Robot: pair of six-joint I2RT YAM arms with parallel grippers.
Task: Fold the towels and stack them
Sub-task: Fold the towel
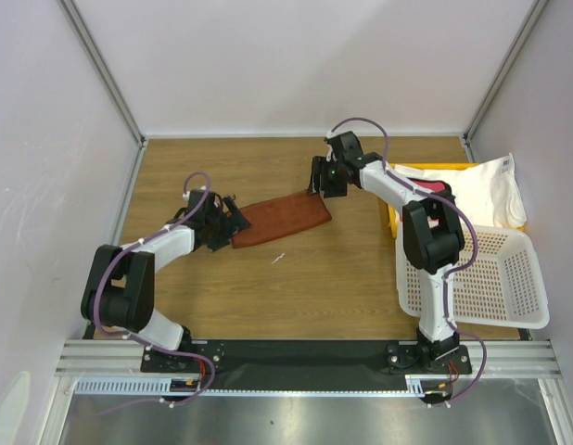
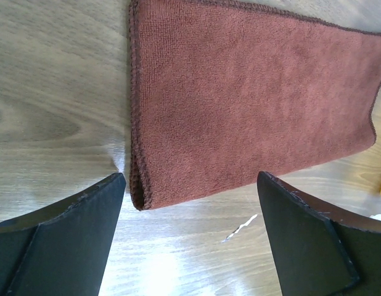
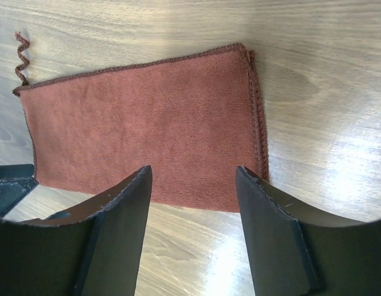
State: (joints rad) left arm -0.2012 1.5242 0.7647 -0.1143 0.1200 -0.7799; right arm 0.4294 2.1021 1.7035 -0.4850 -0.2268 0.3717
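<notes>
Nearest on the right, by the right arm's base, a white perforated basket (image 1: 495,278) sits tilted on the table (image 1: 342,287), its holed floor and walls in plain view. A small white scrap (image 1: 279,258) lies on the wood near the middle.

Just beyond it the reddish-brown towel (image 1: 282,222) lies flat, folded double into a long rectangle, with a curly loose thread (image 3: 21,58) at one corner. The left gripper (image 2: 190,179) hovers at the towel's left short end with its jaws spread wide, holding nothing. The right gripper (image 3: 193,169) hangs over the far right end, jaws parted somewhat less, also holding nothing.

Farther right, a yellow tray (image 1: 390,218) holds the white towel (image 1: 490,190), bunched and spilling toward the basket's far rim. A sliver of magenta-pink towel (image 1: 439,188) shows beside it, mostly hidden by the right arm. A small tag (image 1: 506,165) sticks up at the white towel's far corner, too small to read
</notes>
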